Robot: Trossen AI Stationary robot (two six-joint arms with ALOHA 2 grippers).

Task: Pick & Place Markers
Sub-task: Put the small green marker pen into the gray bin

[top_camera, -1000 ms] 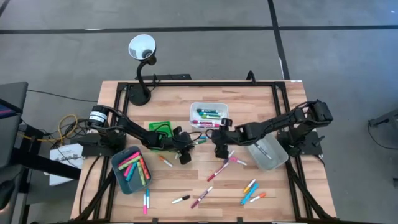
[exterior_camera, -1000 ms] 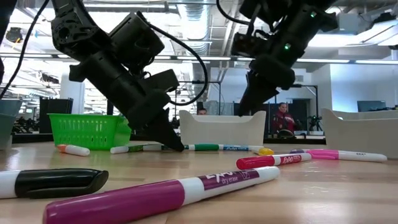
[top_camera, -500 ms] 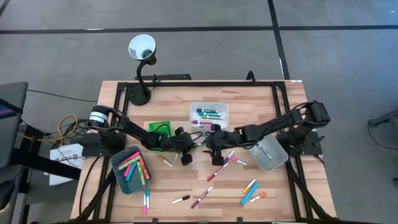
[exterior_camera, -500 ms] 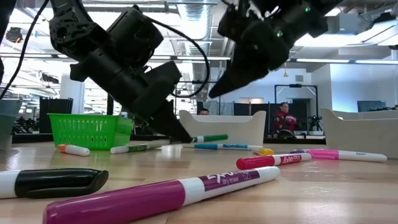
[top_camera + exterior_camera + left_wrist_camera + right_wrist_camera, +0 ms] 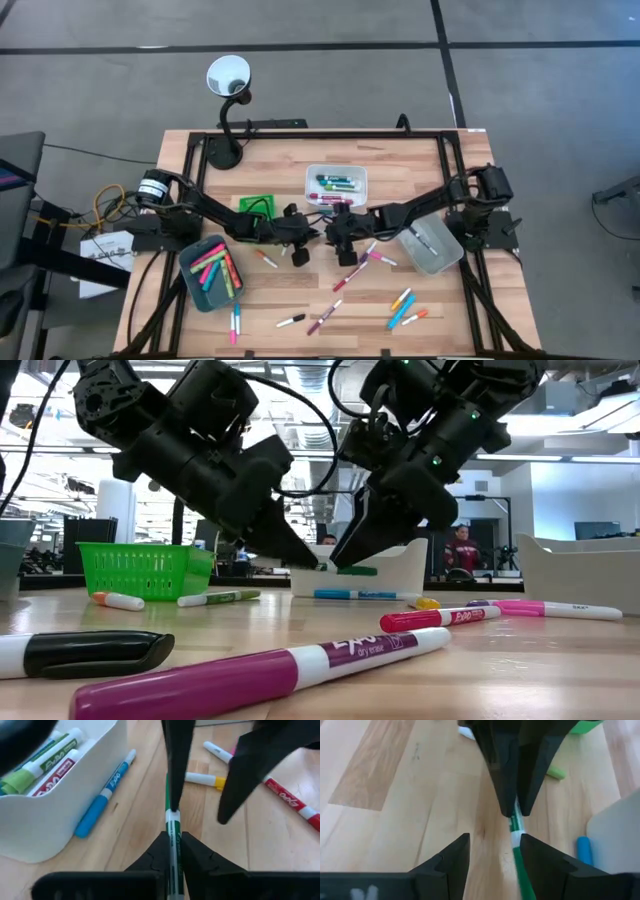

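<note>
My left gripper (image 5: pixel 173 836) (image 5: pixel 308 558) is at mid-table, shut on a green marker (image 5: pixel 172 822) held in the air in front of the white tray (image 5: pixel 336 183). My right gripper (image 5: pixel 493 840) (image 5: pixel 345 553) is open and faces it. Its fingers (image 5: pixel 177 760) stand on either side of the marker's green cap end (image 5: pixel 521 865); I cannot tell whether one touches it. Several more markers lie on the wood, such as a blue one (image 5: pixel 102 802) and a pink one (image 5: pixel 250 680). Others fill the white tray and the teal tray (image 5: pixel 210 272). My left gripper pinches the green marker's white barrel (image 5: pixel 173 827) between its two fingers. It comes slanting down from the table's left, with the marker in line with the fingers and sticking out past their tips. The marker is lifted clear of the table and roughly level (image 5: pixel 357 570).
A green basket (image 5: pixel 258 207) stands behind the left arm, and a clear grey tray (image 5: pixel 430 245) under the right arm. Loose markers lie on the near half of the table (image 5: pixel 405 305) and just below the grippers. A desk lamp (image 5: pixel 228 78) is at the far left corner.
My left gripper has lifted the green marker off the table, where it lay flat a second ago. My right gripper has moved toward the table's left and come down, and its fingers now stand around the marker's free end.
</note>
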